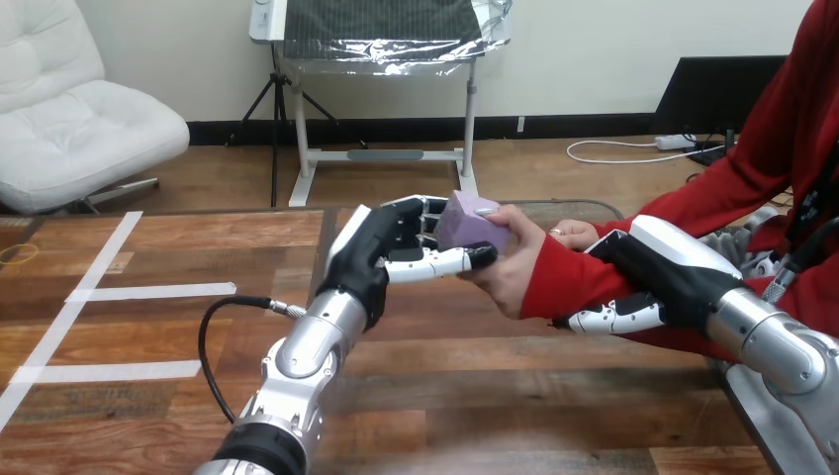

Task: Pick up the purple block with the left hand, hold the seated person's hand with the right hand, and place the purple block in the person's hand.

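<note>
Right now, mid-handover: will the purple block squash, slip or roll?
Likely stiff: the purple block shows crisp edges between the left hand and the person's hand. Flat faces, so unlikely to roll. Probably light: fingertips carry it.

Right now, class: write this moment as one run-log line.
left hand: partly open around purple block | person's hand: also on block | right hand: shut on person's forearm

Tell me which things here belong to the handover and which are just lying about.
In the job: purple block, in the left hand; person's hand, touching it; right hand, curled round the person's forearm.
Lying about: white tape strips and a yellow loop on the table.
</note>
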Motion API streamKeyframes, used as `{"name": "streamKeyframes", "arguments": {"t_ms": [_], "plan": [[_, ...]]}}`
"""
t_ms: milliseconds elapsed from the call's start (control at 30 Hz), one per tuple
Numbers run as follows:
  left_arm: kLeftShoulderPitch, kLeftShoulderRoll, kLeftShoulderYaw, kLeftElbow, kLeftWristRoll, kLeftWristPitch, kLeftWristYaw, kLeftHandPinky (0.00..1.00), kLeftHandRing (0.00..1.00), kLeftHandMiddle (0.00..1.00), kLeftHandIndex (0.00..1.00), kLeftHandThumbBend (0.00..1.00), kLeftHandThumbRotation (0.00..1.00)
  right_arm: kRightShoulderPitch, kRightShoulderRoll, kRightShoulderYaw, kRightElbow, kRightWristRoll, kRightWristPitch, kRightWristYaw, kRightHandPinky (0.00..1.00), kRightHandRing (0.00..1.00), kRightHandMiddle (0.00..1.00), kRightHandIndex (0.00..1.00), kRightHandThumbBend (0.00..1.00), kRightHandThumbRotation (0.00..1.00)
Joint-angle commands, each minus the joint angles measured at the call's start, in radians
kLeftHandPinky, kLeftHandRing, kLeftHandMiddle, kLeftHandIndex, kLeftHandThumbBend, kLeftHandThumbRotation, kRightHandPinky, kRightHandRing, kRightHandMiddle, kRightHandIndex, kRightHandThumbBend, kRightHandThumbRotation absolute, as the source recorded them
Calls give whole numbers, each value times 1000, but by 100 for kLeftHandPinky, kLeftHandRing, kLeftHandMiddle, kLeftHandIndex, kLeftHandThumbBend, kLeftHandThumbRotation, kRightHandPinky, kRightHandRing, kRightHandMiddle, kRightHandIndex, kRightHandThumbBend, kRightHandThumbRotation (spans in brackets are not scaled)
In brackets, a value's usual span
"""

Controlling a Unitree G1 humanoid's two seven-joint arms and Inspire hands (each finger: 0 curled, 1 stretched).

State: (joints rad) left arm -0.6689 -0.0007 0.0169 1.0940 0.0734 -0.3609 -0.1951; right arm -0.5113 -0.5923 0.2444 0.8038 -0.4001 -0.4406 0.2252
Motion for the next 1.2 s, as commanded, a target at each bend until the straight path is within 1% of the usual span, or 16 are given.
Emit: {"name": "streamKeyframes", "arguments": {"t_ms": [0, 167, 233, 433, 533, 700, 933, 1167], "plan": [[-3, 7, -16, -68, -1, -23, -18, 82, 88, 87, 91, 95, 71, -30, 48, -13, -81, 45, 8, 37, 40, 46, 50, 54, 69, 55], [18, 20, -22, -102, 1, -20, -24, 86, 90, 90, 93, 98, 82, -25, 40, -12, -98, 42, 21, 63, 52, 58, 62, 64, 77, 65], [25, 23, -23, -115, 2, -18, -26, 88, 92, 92, 94, 99, 88, -23, 37, -12, -105, 40, 24, 70, 58, 64, 67, 70, 82, 70], [51, 32, -23, -158, 5, -24, -27, 90, 92, 93, 95, 100, 96, -20, 26, -7, -116, 25, 23, 85, 65, 72, 75, 78, 90, 79], [61, 34, -20, -174, 1, -26, -33, 90, 93, 93, 95, 100, 99, -19, 22, -6, -120, 27, 28, 104, 68, 76, 79, 82, 95, 85], [74, 36, -11, -189, -9, -34, -41, 91, 93, 93, 95, 100, 100, -19, 21, -9, -120, 35, 31, 137, 71, 80, 82, 85, 98, 89], [89, 35, -10, -198, -5, -56, -29, 92, 93, 92, 94, 100, 100, -22, 17, -9, -118, 46, 35, 186, 73, 84, 85, 88, 100, 92], [102, 38, -14, -201, 0, -80, -19, 94, 93, 91, 94, 100, 100, -24, 18, -12, -119, 70, 54, 238, 75, 87, 87, 89, 100, 93]]}}
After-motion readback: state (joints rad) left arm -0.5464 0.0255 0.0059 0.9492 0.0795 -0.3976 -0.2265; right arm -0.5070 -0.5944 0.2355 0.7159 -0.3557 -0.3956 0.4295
